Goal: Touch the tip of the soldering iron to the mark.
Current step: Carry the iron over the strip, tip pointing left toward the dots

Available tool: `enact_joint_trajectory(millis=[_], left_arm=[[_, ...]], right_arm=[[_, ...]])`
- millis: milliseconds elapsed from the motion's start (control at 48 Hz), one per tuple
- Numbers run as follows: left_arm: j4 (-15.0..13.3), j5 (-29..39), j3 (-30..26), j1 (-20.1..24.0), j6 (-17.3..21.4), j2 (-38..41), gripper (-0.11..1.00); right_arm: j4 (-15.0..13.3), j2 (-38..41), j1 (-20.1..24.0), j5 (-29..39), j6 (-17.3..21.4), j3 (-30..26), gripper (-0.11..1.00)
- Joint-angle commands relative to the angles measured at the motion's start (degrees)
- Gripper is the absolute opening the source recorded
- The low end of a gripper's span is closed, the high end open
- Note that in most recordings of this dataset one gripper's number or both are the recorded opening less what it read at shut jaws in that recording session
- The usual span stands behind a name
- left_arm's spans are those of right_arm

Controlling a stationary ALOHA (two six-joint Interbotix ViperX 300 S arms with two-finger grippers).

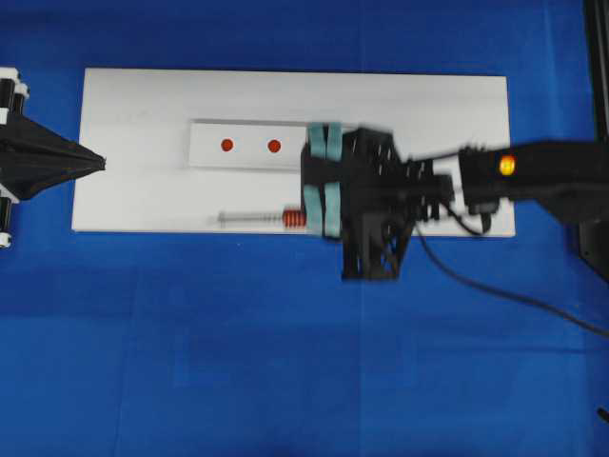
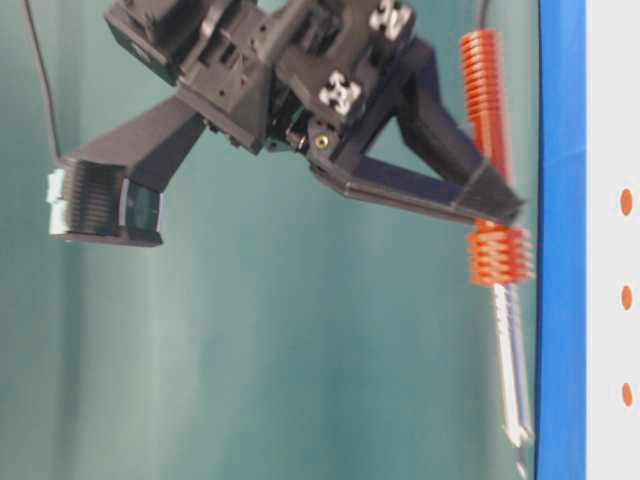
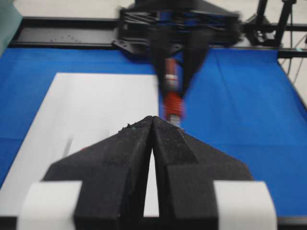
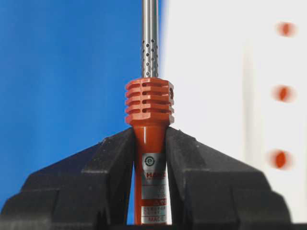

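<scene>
Here soldering iron [image 4: 149, 124] sits clamped within right end effector [image 4: 149, 158].

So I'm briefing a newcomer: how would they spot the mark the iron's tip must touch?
Find the white board on the blue cloth, then the white oblong block on it. Three red dots run along it; the mark is the middle one, an identical dot on either side.

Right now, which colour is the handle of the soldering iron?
Orange-red; the soldering iron handle shows best in the right wrist view.
</scene>
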Motion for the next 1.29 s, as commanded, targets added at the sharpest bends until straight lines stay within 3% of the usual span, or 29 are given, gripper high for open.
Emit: enact_joint_trajectory(millis=[0,333,563,980,1271], left_arm=[[0.1,-0.2,-0.7,0.2,-0.1,0.3,0.0],[0.2,-0.2,-0.7,0.2,-0.1,0.4,0.0],[0.2,-0.2,-0.6,0.2,-0.1,0.6,0.0],[0.1,-0.2,-0.7,0.2,0.0,0.6,0.0],[0.2,-0.2,-0.6,0.2,0.2,0.5,0.0]], right_arm=[[-1.0,-2.1,-2.1,1.1,-1.0,-0.6,0.07],[-0.8,-2.3,-11.2,2.7,-9.6,-1.8,0.07],[-0.7,-2.3,-15.2,2.7,-12.4,-2.5,0.07],[-0.7,-2.3,-15.8,3.5,-13.7,-2.6,0.07],[-0.2,-2.1,-15.6,12.3,-13.7,-3.8,0.07]])
